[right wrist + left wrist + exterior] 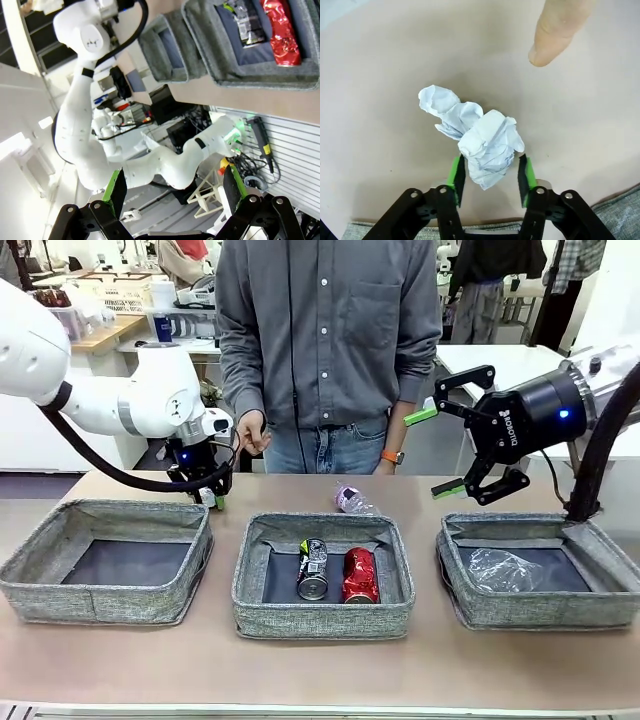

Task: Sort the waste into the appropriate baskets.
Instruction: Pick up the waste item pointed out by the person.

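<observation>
- You can read white "ROBOTIQ" lettering on the black body of the right gripper [434, 452]; it is the only legible writing.
- The dark printed drink can [313, 570] carries white and green print that is too small to read. The red drink can [360, 576] shows no readable label either.
- Both cans lie side by side inside the middle basket [322, 620], the dark one to the left and the red one on the right, with a gap between them.
- The pink-purple labelled bottle [352, 500] lies on the table [320, 675] just behind the middle basket's far wall; its label text is unreadable.
- A crumpled clear plastic bag [500, 568] lies in the right basket [545, 612], to the right of the middle basket.
- The left basket [100, 600] sits to the middle basket's left.
- Your left gripper [490, 167] is down at the table, behind and left of the middle basket. Its jaws are narrowed onto the crumpled white paper wad [475, 135], both green pads [455, 175] touching its sides in a grasp.
- A person's fingertip [550, 35] points at the table beyond the wad, apart from it.
- Your right gripper is raised, above and to the right of the middle basket, jaws spread wide and holding nothing.
</observation>
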Robot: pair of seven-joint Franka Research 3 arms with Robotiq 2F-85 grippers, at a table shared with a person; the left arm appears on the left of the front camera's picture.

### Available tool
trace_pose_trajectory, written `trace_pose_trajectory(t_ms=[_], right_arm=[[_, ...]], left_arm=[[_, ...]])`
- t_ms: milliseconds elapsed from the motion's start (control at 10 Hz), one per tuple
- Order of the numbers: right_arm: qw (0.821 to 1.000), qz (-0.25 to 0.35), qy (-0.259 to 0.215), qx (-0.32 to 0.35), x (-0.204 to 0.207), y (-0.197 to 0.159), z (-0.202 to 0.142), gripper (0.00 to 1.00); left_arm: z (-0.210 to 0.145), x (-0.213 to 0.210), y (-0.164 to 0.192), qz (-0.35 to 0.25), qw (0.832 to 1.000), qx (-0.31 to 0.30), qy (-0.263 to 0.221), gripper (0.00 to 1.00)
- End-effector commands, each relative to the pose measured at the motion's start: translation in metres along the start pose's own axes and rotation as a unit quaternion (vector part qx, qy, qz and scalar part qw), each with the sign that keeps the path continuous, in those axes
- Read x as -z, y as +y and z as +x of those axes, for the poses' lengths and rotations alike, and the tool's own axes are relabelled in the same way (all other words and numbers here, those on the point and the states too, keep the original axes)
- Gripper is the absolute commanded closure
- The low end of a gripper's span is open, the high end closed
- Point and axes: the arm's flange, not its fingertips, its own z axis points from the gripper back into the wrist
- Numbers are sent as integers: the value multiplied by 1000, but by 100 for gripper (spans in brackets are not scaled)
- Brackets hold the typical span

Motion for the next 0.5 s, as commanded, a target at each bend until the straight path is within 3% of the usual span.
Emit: trace_pose_trajectory(t_ms=[0, 400], right_arm=[[1000, 3, 3, -6, -2, 3, 1, 0], [1000, 3, 3, -6, -2, 3, 1, 0]], left_arm=[[5, -4, -3, 7, 1000, -10, -2, 100], [5, -3, -3, 7, 1000, -12, -7, 100]])
